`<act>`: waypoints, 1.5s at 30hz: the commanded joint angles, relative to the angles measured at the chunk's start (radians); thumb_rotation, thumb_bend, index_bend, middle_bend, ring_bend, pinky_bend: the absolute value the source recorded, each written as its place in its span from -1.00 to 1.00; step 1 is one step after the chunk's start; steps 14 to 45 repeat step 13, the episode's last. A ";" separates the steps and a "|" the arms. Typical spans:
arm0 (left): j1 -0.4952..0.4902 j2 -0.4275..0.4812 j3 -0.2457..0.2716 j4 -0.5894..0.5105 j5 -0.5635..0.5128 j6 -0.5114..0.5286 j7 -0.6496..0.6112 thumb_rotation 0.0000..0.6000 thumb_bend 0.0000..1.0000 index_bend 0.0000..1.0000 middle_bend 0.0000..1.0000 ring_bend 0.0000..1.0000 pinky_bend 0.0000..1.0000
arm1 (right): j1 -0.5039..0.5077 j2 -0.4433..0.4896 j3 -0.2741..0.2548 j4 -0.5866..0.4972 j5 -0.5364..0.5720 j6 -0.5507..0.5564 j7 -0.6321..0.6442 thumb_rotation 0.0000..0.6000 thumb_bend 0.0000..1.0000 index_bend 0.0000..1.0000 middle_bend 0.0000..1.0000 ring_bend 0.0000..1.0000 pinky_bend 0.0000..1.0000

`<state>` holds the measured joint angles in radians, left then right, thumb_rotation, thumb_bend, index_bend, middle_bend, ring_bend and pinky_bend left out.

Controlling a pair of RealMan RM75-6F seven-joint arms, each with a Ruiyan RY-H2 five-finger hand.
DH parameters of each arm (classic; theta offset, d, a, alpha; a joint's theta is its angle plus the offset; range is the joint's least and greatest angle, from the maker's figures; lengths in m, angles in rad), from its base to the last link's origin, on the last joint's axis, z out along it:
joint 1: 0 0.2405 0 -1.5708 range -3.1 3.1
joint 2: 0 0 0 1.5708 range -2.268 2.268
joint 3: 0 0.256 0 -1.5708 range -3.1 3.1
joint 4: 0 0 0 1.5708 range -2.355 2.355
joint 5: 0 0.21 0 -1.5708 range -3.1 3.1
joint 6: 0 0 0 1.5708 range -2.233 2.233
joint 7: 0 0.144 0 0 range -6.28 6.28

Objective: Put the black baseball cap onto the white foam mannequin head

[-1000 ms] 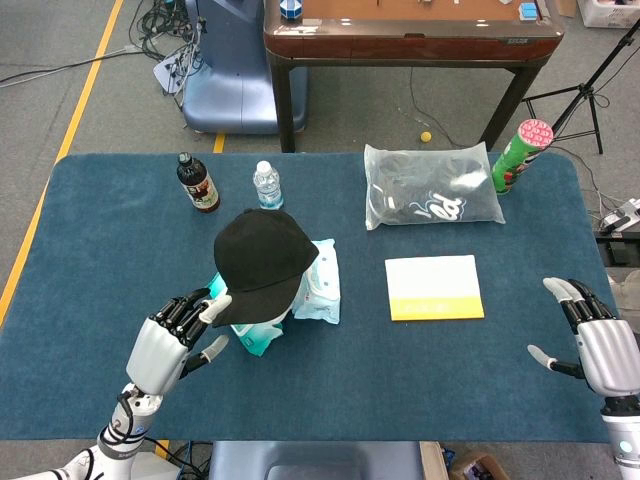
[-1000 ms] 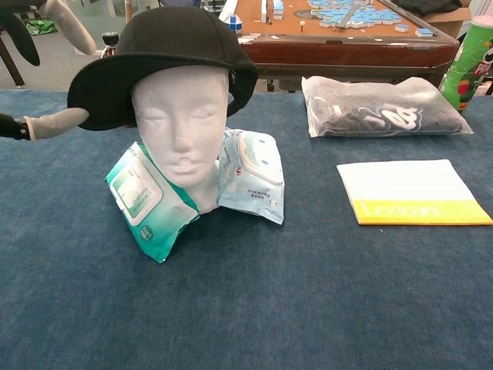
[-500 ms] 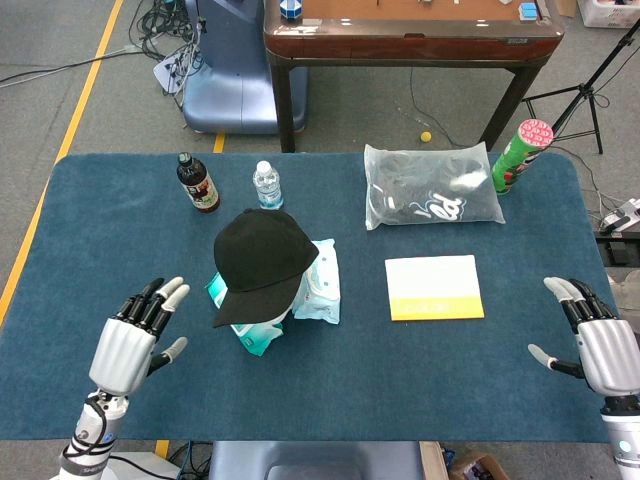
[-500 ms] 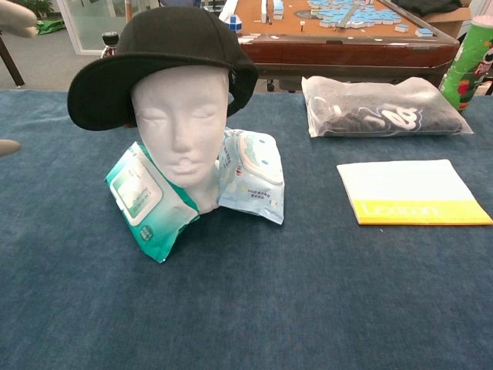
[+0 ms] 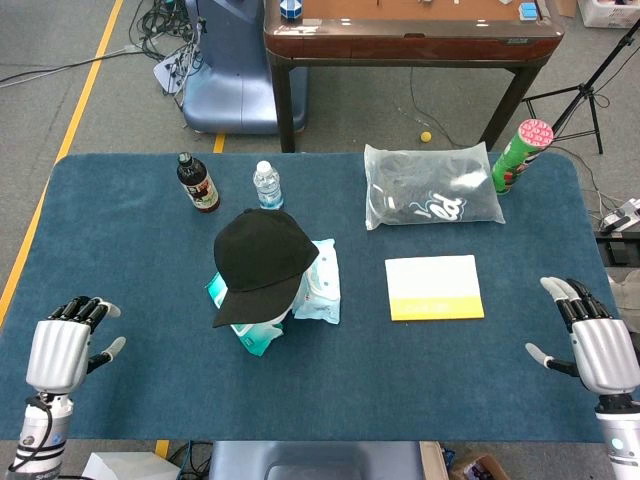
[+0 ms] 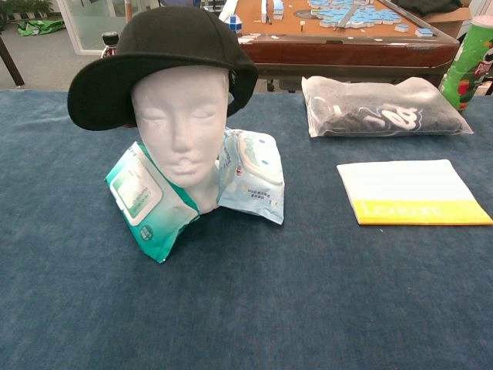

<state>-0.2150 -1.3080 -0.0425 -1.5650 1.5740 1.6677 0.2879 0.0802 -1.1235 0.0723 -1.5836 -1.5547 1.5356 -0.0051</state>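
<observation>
Black cap (image 6: 162, 58) on mannequin head (image 6: 182, 127); pad (image 6: 412, 191) reads "Lexicon"

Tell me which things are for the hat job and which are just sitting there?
For the job: black baseball cap, sitting on the white foam mannequin head.

Just lying about: two wet-wipe packs propping the head, dark bottle, water bottle, bagged clothing, white and yellow booklet, green can.

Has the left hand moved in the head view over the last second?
Yes. The left hand has drawn back from the black baseball cap toward the near-left corner of the blue table.
</observation>
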 commanded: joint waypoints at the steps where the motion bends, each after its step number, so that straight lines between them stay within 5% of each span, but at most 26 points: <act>1: 0.013 0.087 0.032 -0.045 -0.034 -0.079 -0.012 1.00 -0.83 0.08 0.08 -0.22 0.10 | 0.003 -0.005 0.003 0.001 0.009 -0.007 -0.010 1.00 -1.00 -0.73 -0.64 -0.76 -0.39; 45: 0.040 0.124 0.009 -0.012 -0.086 -0.108 -0.088 1.00 -0.83 0.12 0.09 -0.22 0.10 | -0.002 -0.013 0.011 0.006 0.027 0.000 -0.025 1.00 -1.00 -0.73 -0.64 -0.76 -0.39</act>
